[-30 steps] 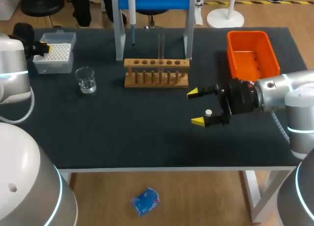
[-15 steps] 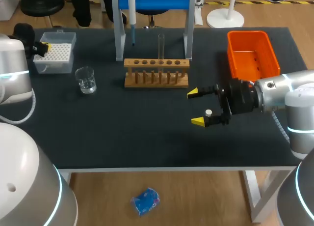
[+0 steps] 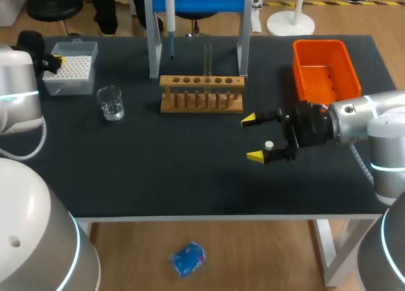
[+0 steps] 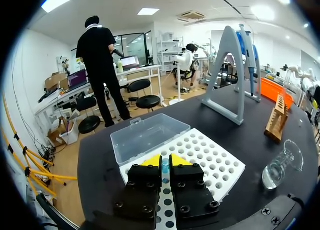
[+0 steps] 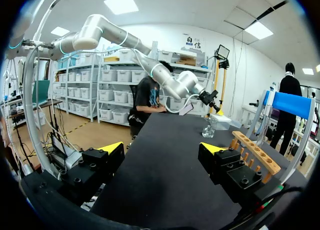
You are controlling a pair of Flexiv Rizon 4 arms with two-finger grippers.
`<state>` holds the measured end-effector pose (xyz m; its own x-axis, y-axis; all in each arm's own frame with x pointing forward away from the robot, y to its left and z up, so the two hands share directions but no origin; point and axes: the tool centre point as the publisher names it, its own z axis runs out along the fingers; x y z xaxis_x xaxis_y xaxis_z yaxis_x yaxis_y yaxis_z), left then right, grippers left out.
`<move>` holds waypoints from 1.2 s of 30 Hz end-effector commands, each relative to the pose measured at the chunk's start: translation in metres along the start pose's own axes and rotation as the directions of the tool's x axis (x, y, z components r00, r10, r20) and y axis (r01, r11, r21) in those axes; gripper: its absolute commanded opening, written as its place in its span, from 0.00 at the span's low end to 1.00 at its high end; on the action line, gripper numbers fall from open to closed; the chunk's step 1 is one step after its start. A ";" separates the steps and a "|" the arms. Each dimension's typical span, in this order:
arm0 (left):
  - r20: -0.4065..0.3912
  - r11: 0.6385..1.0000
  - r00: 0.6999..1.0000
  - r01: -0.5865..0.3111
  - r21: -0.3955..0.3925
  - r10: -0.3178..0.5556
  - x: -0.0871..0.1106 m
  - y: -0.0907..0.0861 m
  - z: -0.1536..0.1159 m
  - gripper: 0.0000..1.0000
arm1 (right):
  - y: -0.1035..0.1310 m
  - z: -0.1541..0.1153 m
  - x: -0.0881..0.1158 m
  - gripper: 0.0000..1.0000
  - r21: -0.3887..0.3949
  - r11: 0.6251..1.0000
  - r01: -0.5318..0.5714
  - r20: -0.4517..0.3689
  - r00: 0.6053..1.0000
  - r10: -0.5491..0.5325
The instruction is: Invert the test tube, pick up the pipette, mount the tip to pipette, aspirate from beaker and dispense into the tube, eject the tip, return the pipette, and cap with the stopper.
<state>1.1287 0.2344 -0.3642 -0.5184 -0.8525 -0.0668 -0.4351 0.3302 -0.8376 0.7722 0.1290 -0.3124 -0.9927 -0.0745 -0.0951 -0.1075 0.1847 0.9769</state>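
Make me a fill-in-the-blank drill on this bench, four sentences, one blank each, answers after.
1. The test tube stands upright in the wooden ____.
2. The right gripper, over bare table, has its fingers ____.
3. The pipette hangs untouched on its ____.
4. The left gripper, shut on a small blue piece, is over the white ____ box.

Missing words: rack; open; stand; tip (the tip box).
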 end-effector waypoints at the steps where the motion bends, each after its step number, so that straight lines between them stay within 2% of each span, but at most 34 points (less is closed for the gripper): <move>1: 0.004 1.000 1.000 -0.001 0.010 0.001 0.000 0.001 0.000 0.00 | 0.000 0.000 0.001 1.00 0.001 1.000 0.001 0.002 1.000 -0.001; 17: 0.007 1.000 1.000 -0.004 0.028 0.004 0.000 -0.009 -0.009 0.00 | 0.000 0.000 0.001 1.00 0.001 1.000 0.001 0.002 1.000 -0.001; 36: 0.019 0.998 1.000 -0.009 0.054 0.008 -0.001 -0.032 -0.025 0.00 | 0.000 0.000 0.001 1.00 0.001 1.000 0.001 0.002 1.000 -0.001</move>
<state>1.1282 0.2345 -0.3265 -0.5106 -0.8559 -0.0818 -0.3916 0.3162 -0.8641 0.7722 0.1290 -0.3124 -0.9927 -0.0745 -0.0951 -0.1075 0.1847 0.9769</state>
